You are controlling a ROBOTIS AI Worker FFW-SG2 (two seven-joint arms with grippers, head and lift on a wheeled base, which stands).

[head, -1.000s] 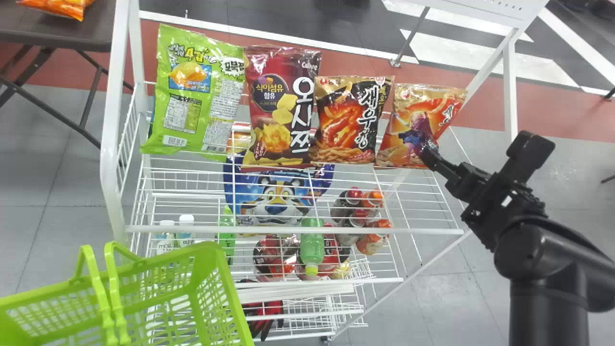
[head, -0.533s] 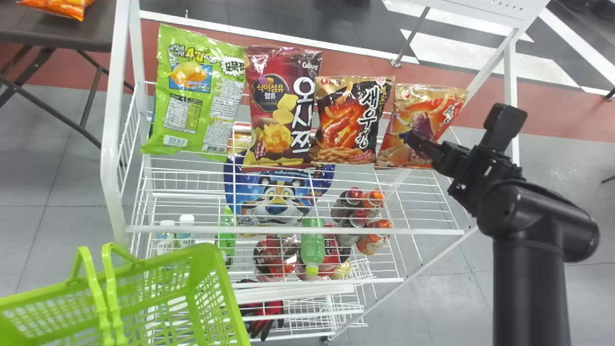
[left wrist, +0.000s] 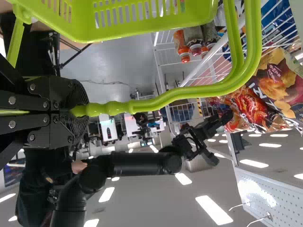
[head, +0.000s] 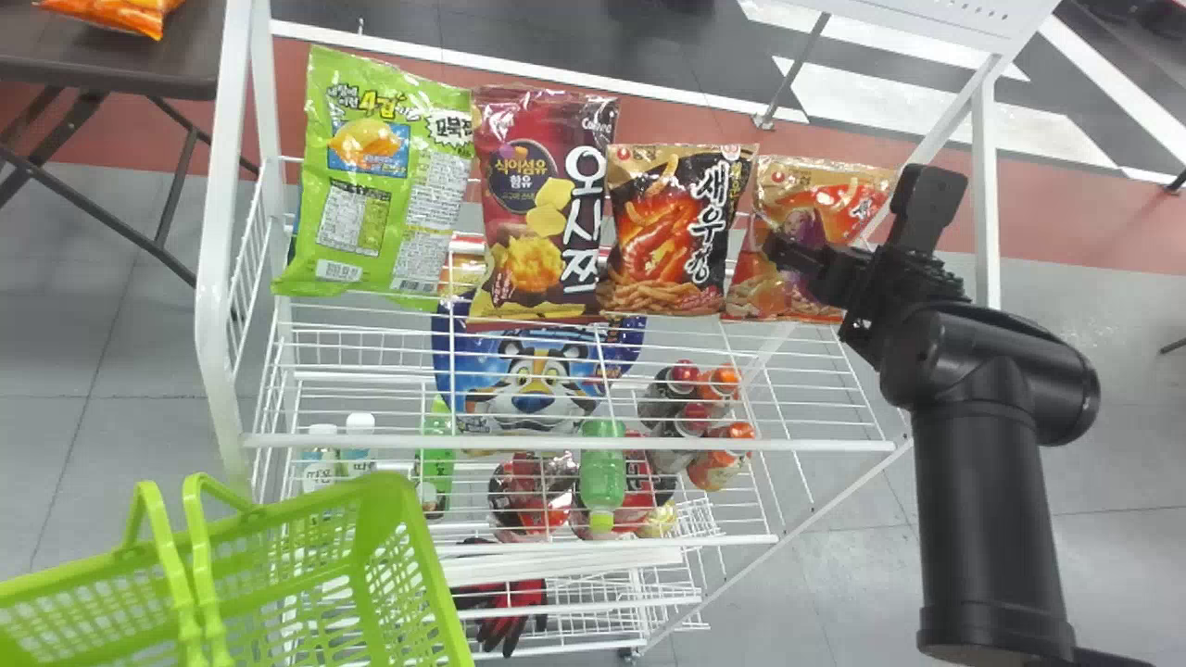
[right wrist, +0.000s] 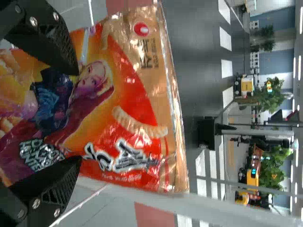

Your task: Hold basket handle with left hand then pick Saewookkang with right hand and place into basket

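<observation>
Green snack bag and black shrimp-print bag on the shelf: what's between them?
Another snack bag, maroon with yellow chips printed on it, as the head view shows.

A mock shop, like a small convenience store.
Snack bags (head: 537, 204) line a white wire rack (head: 565, 444), centre; bottles (head: 602, 472) below; green basket (head: 408, 565), lower left.

From my head, downward, and left wrist, rightward, I'm sharing the rack (head: 570, 445); from right wrist, I'm closely facing its rightmost bag (head: 817, 208).
</observation>
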